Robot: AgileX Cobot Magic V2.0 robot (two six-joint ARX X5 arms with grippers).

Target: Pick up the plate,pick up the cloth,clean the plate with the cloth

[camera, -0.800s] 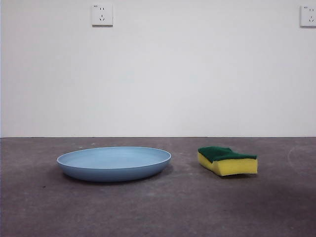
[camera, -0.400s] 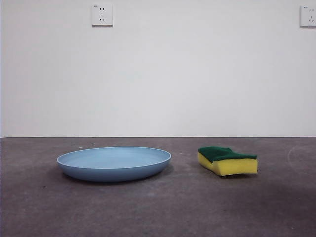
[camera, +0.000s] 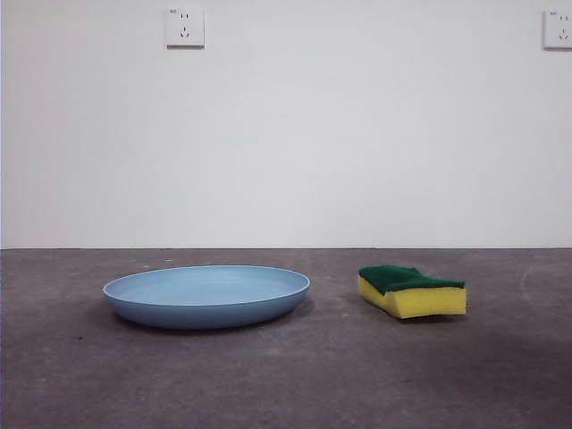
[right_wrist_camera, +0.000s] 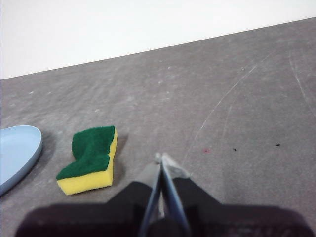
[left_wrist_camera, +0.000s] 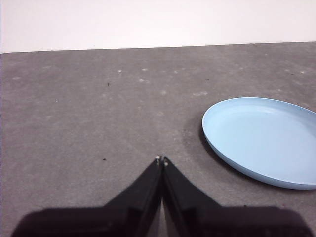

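The light-blue round plate [camera: 206, 296] lies flat on the dark grey table, left of centre in the front view. It also shows in the left wrist view [left_wrist_camera: 264, 140] and its edge shows in the right wrist view [right_wrist_camera: 17, 153]. The cloth, a yellow sponge with a green scouring top [camera: 412, 290], lies to the right of the plate, apart from it, and shows in the right wrist view [right_wrist_camera: 91, 159]. My left gripper [left_wrist_camera: 161, 160] is shut and empty, off to the side of the plate. My right gripper [right_wrist_camera: 161, 158] is shut and empty, beside the sponge. Neither arm shows in the front view.
The dark grey table [camera: 286, 375] meets a white wall [camera: 286, 134] at the back. Two wall sockets [camera: 184, 27] sit high on the wall. Light scratches mark the table near the right gripper.
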